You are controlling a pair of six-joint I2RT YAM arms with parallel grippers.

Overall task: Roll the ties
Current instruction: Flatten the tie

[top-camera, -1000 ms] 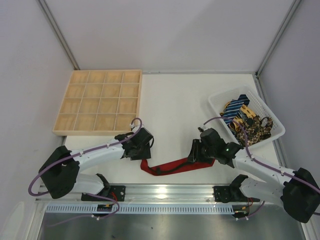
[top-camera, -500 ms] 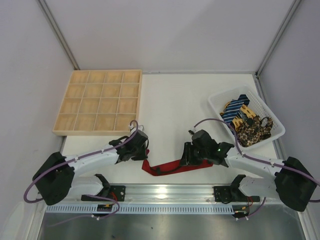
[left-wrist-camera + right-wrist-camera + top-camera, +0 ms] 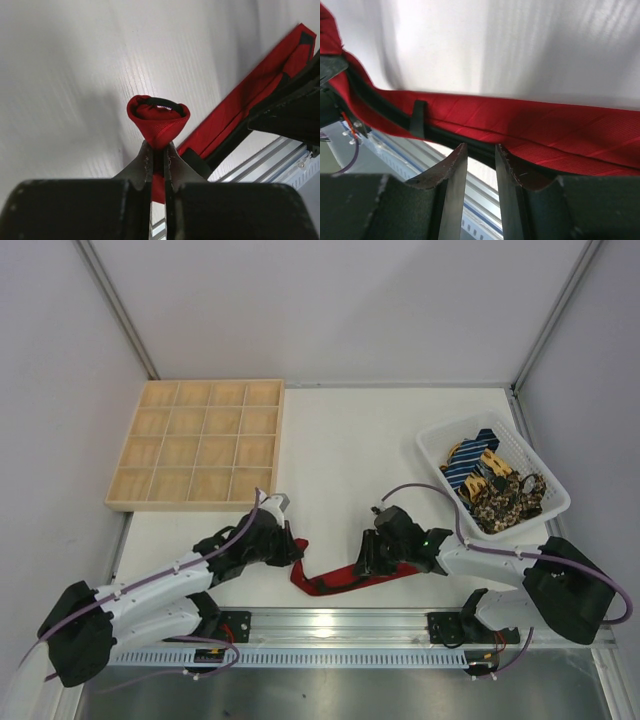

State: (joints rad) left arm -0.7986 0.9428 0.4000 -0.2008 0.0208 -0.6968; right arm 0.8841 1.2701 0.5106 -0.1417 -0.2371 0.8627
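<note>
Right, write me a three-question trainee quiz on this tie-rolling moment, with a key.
1. True or false: the left gripper is shut on the red tie.
2. Where are the other ties? A) wooden grid tray B) white basket C) bare table
3. Fill in: the red tie lies near the table's ____ edge, between the two arms.

Key: 1 true, its end bunches just past the pinching fingertips. 2 B, the white basket holds the other ties; the wooden grid tray has none. 3 near.

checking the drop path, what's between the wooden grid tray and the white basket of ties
Only bare white table lies between the wooden tray and the basket, seen in the top view. The red tie and both grippers sit nearer the front edge.
</note>
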